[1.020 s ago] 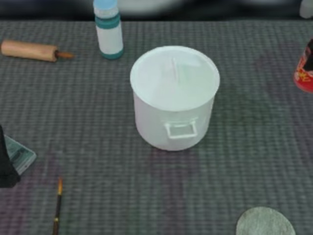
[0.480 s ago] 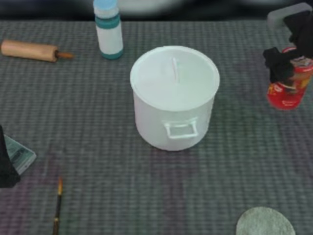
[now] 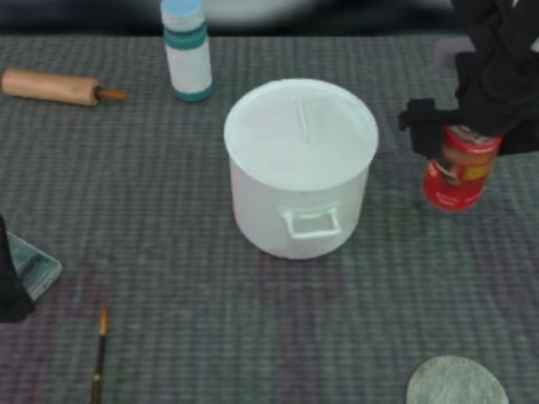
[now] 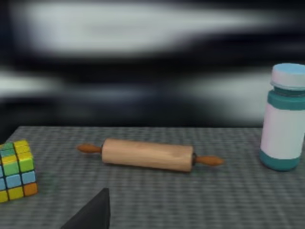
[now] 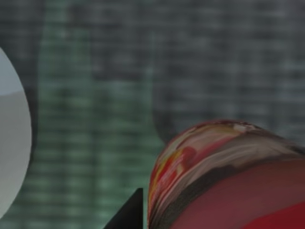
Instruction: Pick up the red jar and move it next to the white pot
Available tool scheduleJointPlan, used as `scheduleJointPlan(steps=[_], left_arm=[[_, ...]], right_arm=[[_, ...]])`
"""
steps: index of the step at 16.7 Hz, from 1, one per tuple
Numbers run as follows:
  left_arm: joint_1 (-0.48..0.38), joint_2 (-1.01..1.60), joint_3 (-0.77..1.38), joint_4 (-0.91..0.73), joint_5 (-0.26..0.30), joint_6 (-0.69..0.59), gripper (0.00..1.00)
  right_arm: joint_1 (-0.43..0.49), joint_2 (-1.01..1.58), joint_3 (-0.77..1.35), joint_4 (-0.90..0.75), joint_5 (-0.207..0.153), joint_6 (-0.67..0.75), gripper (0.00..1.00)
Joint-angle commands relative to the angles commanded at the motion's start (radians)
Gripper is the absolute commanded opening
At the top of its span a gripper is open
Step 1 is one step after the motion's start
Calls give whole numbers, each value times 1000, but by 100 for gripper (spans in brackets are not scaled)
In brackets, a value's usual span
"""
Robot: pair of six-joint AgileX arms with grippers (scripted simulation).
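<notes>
The white pot (image 3: 301,168) stands at the table's middle, lid on, handle facing the front. To its right the red jar (image 3: 456,171) hangs tilted in my right gripper (image 3: 455,135), which is shut on its upper part; a shadow lies under it. The jar is apart from the pot by a small gap. In the right wrist view the red jar (image 5: 228,176) fills the near corner beside one dark fingertip (image 5: 128,214), with the white pot (image 5: 12,138) at the edge. My left gripper (image 3: 10,286) is parked at the left edge.
A white bottle with teal bands (image 3: 186,50) and a wooden rolling pin (image 3: 55,87) lie at the back left. A paintbrush (image 3: 99,358) lies front left, a grey disc (image 3: 457,383) front right. A colour cube (image 4: 16,169) shows in the left wrist view.
My right gripper has carried the red jar from the right edge leftward and forward, toward the white pot. The left arm has not moved.
</notes>
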Motion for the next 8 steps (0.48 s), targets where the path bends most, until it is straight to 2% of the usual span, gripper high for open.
scheduleJointPlan(steps=[2, 8], left_arm=[[0, 0, 0, 0, 0, 0, 100], [0, 0, 0, 0, 0, 0, 100]], right_arm=[[15, -9, -16, 18, 15, 41, 0], [11, -4, -18, 22, 14, 46, 0]])
